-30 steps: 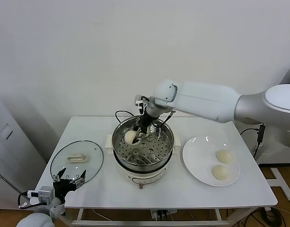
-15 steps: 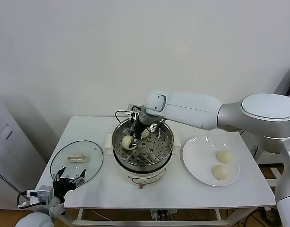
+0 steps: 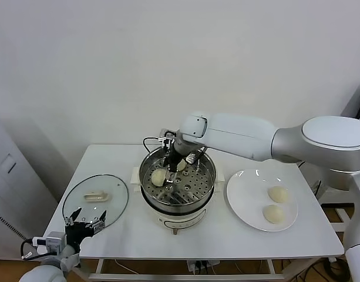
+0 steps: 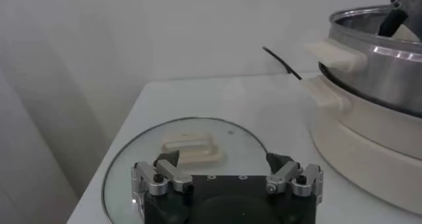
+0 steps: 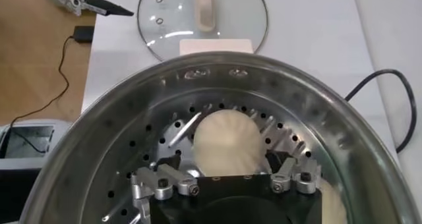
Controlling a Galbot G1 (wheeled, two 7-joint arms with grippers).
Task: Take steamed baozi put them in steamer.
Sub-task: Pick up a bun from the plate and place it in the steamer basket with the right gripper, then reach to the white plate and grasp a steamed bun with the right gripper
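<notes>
The steamer stands mid-table, and its perforated tray shows in the right wrist view. My right gripper is down inside the pot, open, with its fingers on either side of a baozi that rests on the tray. A second baozi lies in the pot beside it. Two more baozi lie on the white plate to the right. My left gripper is parked open and empty at the front left.
The glass lid lies flat on the table left of the steamer, just ahead of the left gripper, and shows in the right wrist view. A black cable runs behind the pot. The wall is close behind.
My right gripper came down into the pot with the baozi and set it on the tray at the left side, then opened. The left arm has not moved.
</notes>
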